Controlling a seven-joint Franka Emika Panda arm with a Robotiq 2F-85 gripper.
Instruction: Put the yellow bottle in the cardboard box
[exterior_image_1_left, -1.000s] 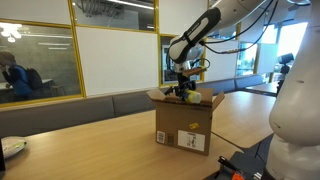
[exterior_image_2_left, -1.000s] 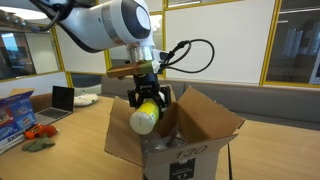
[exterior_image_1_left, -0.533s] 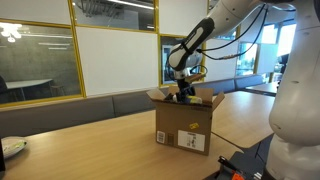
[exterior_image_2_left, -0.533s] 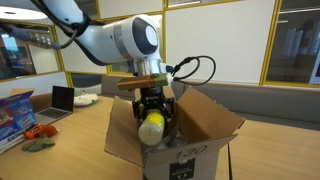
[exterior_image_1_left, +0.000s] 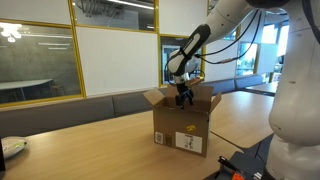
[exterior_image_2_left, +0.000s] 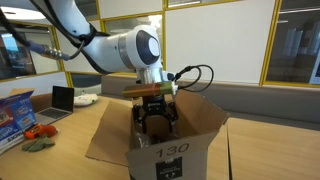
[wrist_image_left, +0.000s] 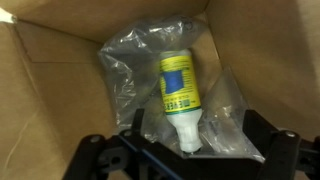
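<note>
The yellow bottle (wrist_image_left: 179, 92) lies on crumpled clear plastic at the bottom of the cardboard box (wrist_image_left: 60, 90), its narrow white end pointing to the bottom of the wrist view. My gripper (wrist_image_left: 195, 130) hangs well above it, open, its black fingers (wrist_image_left: 136, 128) standing well apart without touching it. In both exterior views the gripper (exterior_image_1_left: 183, 97) (exterior_image_2_left: 155, 113) is lowered between the raised flaps of the brown box (exterior_image_1_left: 185, 128) (exterior_image_2_left: 172, 152), and the bottle is hidden inside.
The box stands on a long wooden table (exterior_image_1_left: 90, 140). A laptop (exterior_image_2_left: 62, 97), a colourful packet (exterior_image_2_left: 12, 108) and small red and green items (exterior_image_2_left: 40, 133) lie at one end. A black device (exterior_image_1_left: 235, 165) sits near the table's front edge.
The gripper came down into the box with the bottle and its jaws opened. The bottle now lies loose on the plastic. The box flaps have shifted.
</note>
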